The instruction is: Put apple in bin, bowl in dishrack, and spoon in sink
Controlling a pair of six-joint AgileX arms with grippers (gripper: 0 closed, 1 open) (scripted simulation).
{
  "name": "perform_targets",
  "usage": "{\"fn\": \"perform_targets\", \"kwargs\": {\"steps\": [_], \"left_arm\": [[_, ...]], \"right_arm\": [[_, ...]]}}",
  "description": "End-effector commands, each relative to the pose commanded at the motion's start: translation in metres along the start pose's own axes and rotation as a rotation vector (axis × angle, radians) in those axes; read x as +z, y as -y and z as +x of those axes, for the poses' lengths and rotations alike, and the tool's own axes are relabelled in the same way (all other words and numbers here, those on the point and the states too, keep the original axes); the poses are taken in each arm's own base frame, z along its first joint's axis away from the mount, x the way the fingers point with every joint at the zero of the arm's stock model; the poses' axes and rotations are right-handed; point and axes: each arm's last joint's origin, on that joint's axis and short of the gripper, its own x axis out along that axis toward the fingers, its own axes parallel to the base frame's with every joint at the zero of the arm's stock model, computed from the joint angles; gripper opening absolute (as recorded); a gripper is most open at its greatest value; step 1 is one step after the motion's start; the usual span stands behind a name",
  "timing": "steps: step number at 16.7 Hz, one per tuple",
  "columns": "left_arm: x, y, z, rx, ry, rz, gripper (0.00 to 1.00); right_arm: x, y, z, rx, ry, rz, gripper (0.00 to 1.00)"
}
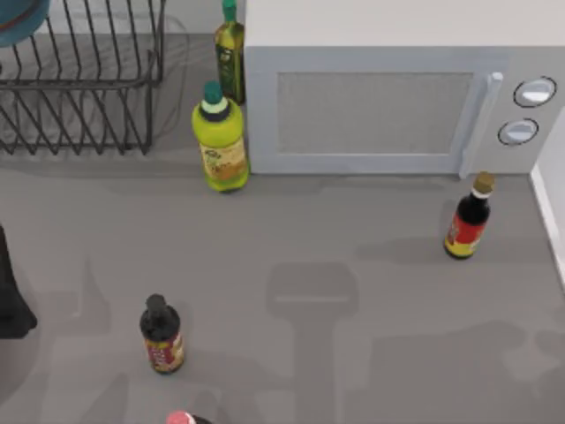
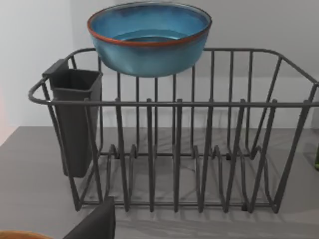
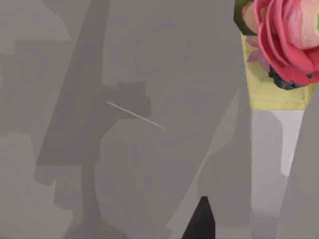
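Observation:
The bowl (image 2: 149, 40), teal-blue inside with a reddish-brown rim, sits level above the back rim of the dishrack (image 2: 189, 149), and nothing visibly holds it. From above, a slice of the bowl (image 1: 18, 18) shows in the far left corner over the dishrack (image 1: 79, 79). My left arm (image 1: 9, 291) is at the table's left edge, and a dark part of my left gripper (image 2: 94, 224) shows in front of the rack, well short of the bowl. A dark tip of my right gripper (image 3: 199, 221) hangs over bare counter. The apple, spoon, bin and sink are out of view.
A white microwave (image 1: 388, 106) fills the back. Beside it stand a yellow-green bottle (image 1: 221, 137) and an olive-green one (image 1: 229, 53). Dark red-labelled bottles stand at front left (image 1: 161, 336) and right (image 1: 468, 216). A pink flower (image 3: 289, 40) shows near my right gripper. The rack holds a dark cutlery cup (image 2: 75, 119).

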Motion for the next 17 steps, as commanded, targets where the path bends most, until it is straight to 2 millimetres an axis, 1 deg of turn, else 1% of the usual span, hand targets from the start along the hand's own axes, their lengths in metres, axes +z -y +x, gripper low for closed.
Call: {"fn": "perform_targets", "kwargs": {"steps": [2,4,5,7,10,13,15,17], "left_arm": [[0.000,0.000,0.000,0.000,0.000,0.000,1.00],[0.000,0.000,0.000,0.000,0.000,0.000,1.00],[0.000,0.000,0.000,0.000,0.000,0.000,1.00],[0.000,0.000,0.000,0.000,0.000,0.000,1.00],[0.000,0.000,0.000,0.000,0.000,0.000,1.00],[0.000,0.000,0.000,0.000,0.000,0.000,1.00],[0.000,0.000,0.000,0.000,0.000,0.000,1.00],[0.000,0.000,0.000,0.000,0.000,0.000,1.00]], "right_arm": [[0.000,0.000,0.001,0.002,-0.004,0.000,0.00],[0.006,0.003,-0.001,0.006,-0.012,0.000,0.00],[0.012,0.006,-0.003,0.010,-0.020,0.000,0.00],[0.030,0.014,-0.007,0.022,-0.045,-0.002,0.00],[0.072,0.033,-0.016,0.038,-0.080,-0.008,0.00],[0.124,0.056,-0.024,0.043,-0.093,-0.014,0.00],[0.160,0.072,-0.025,0.042,-0.092,-0.016,0.00],[0.192,0.085,-0.021,0.038,-0.084,-0.016,0.00]]}}
